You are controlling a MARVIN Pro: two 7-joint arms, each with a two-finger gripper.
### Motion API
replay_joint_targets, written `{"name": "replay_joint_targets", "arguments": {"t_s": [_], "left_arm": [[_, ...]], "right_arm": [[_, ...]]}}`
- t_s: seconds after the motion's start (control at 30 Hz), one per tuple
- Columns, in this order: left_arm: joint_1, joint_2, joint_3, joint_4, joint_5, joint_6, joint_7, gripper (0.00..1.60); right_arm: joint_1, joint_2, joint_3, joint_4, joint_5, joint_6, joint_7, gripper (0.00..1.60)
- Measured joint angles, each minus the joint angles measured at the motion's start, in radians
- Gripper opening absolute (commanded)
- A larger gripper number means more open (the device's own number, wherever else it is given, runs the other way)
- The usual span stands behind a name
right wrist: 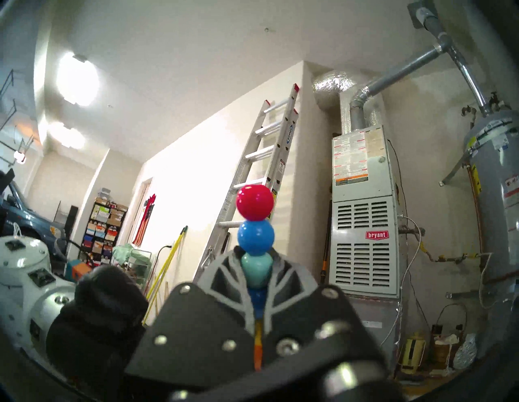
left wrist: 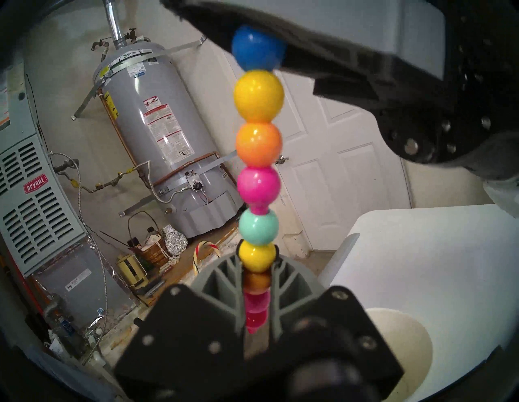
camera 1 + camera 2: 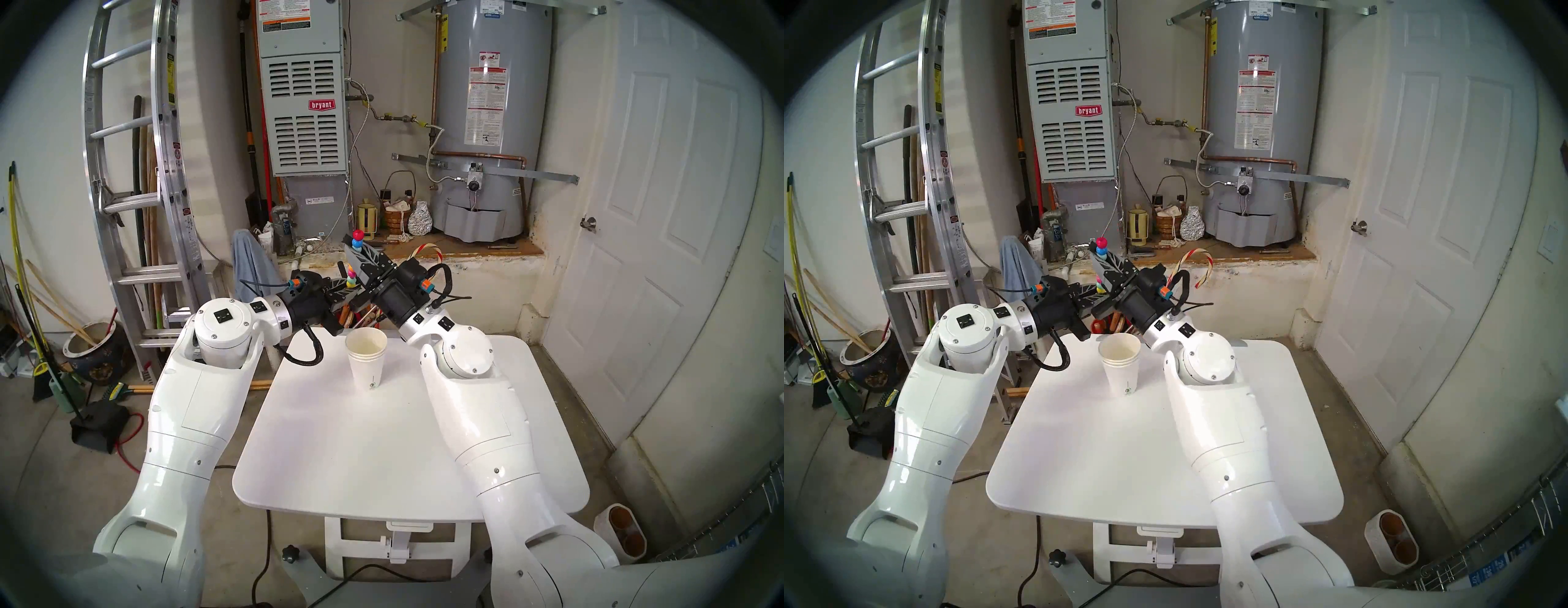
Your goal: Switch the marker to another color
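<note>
From the head views, the marker (image 3: pixel 351 278) stands up in the air past the table's (image 3: pixel 382 446) far edge, above the paper cups (image 3: pixel 367 356). The left gripper (image 3: pixel 345 293) pinches its bottom. The right gripper (image 3: pixel 360 257) pinches higher up.

Left wrist: beads rise from tight fingers (image 2: pixel 224 283).

Right wrist: red, blue and teal beads poke out on top.

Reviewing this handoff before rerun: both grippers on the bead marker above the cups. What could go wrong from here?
1. Both the left gripper and right gripper are shut on the marker; uneven pulling could bend it or pop off the wrong segment.
2. A gap shows between the pink and teal beads; that joint may part unintentionally.
3. A freed piece could drop beside the cups onto the table and roll off.
</note>
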Motion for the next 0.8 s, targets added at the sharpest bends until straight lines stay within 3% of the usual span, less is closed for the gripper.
{"name": "replay_joint_targets", "arguments": {"t_s": [0.37,0.8], "left_arm": [[-0.010,-0.014,-0.028,-0.020,-0.013,0.096,-0.018,0.00],[0.027,-0.018,-0.035,-0.068,-0.015,0.095,-0.073,0.00]], "right_arm": [[0.005,-0.003,0.000,0.031,-0.014,-0.071,-0.015,0.00],[0.033,-0.011,0.000,0.061,-0.017,-0.099,-0.027,0.00]]}}
